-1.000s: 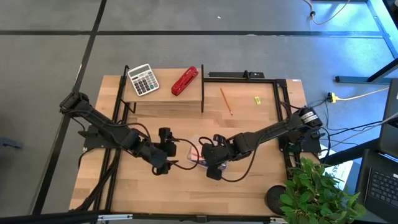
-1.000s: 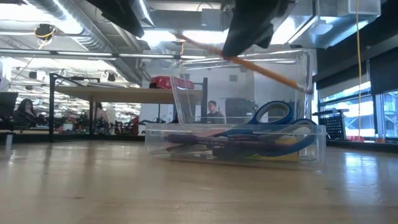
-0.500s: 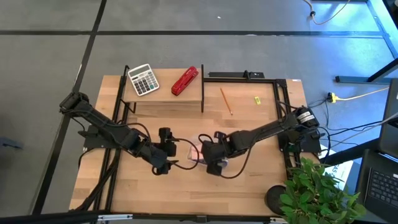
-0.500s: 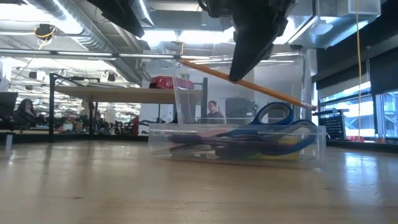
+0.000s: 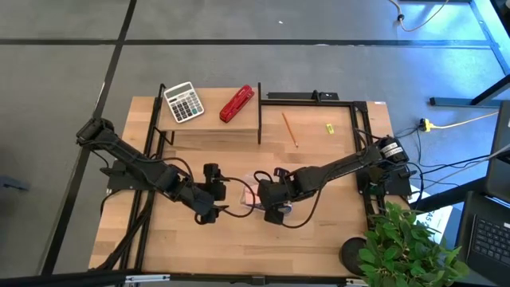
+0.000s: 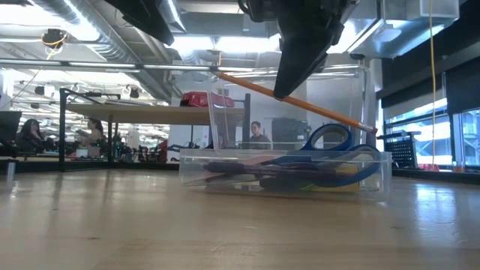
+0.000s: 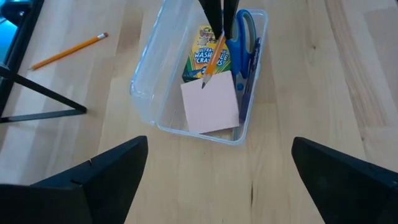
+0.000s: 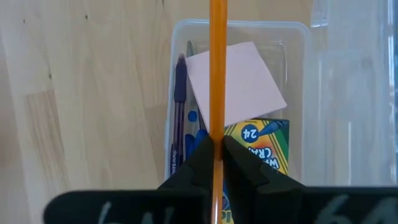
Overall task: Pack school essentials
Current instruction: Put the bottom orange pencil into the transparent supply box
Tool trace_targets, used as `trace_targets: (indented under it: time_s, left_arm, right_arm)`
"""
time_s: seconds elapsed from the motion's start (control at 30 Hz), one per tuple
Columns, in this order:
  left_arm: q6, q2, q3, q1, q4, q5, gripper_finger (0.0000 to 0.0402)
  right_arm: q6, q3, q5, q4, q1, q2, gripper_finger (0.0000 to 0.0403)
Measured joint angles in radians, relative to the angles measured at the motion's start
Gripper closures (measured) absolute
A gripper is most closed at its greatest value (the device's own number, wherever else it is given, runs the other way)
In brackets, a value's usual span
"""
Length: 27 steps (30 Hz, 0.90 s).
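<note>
Right tool [image 8: 217, 149] pinches pencil [image 8: 217, 74] — seemingly above clear box [image 7: 149, 93].

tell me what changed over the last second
The right gripper, shut on an orange pencil, moved down and a little toward the shelf side over the clear box, and the pencil now hangs tilted lower above it. The left gripper, the scissors and pink pad in the box, and the second pencil on the table stayed put.
</note>
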Motion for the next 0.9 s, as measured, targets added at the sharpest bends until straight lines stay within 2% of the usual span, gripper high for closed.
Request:
trace_targets:
  time_s: [0.33,0.7,0.9]
  left_arm:
    - [0.0,0.0,0.0,0.0,0.0,0.0,0.0008]
    - [0.0,0.0,0.0,0.0,0.0,0.0,0.0008]
    - [0.0,0.0,0.0,0.0,0.0,0.0,0.0008]
  right_arm:
    - [0.003,0.0,0.0,0.0,0.0,0.0,0.0374]
    - [0.007,0.0,0.0,0.001,0.001,0.0,0.0315]
    - [0.003,0.0,0.0,0.001,0.001,0.0,0.0307]
